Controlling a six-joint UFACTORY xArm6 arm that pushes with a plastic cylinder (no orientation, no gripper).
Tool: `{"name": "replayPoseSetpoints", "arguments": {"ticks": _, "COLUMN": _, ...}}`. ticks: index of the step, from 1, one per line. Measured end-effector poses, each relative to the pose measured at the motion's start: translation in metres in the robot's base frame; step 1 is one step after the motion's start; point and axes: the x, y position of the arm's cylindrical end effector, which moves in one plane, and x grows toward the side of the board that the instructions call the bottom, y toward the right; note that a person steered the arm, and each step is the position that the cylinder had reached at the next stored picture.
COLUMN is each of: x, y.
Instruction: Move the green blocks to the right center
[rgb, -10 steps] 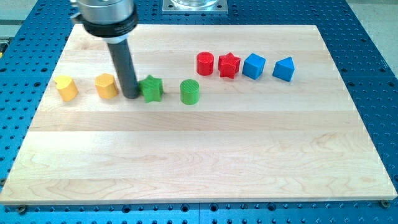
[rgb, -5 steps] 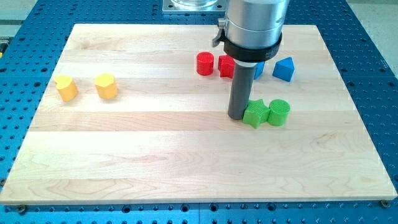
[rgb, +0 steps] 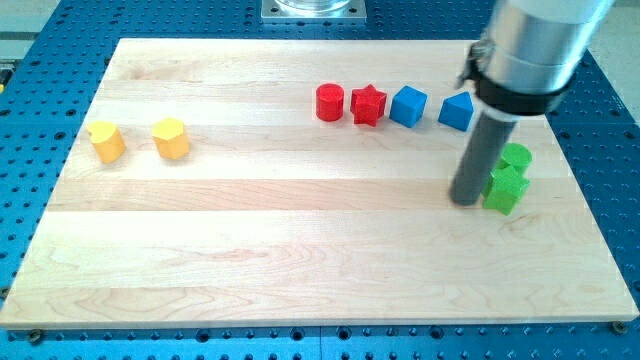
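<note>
Now my tip (rgb: 465, 198) pressed against the left side of the green star block (rgb: 506, 189), no gripper on the rod, green cylinder (rgb: 516, 158) touching just behind it, pair stacked top-to-bottom, star's pointing perhaps unclear, at the board (rgb: 250, 250) right center.

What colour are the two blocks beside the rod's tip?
Green, both, right of my tip; camera view.

1. No readable text, labels, brands, numbers or signs anywhere – not on the wooden board (rgb: 300, 250), not on the coloured blocks.
2. Nothing legible on the rod either.
</note>
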Motion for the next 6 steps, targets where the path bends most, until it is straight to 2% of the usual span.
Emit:
{"name": "replayPoseSetpoints", "arguments": {"ticks": 1, "x": 0.031, "y": -0.001}}
{"name": "replayPoseSetpoints", "arguments": {"ticks": 2, "x": 0.032, "y": 0.028}}
{"name": "replayPoseSetpoints", "arguments": {"ticks": 4, "x": 0.004, "y": 0.104}}
{"name": "replayPoseSetpoints", "arguments": {"ticks": 5, "x": 0.003, "y": 0.113}}
{"name": "replayPoseSetpoints", "arguments": {"ticks": 6, "x": 0.018, "y": 0.016}}
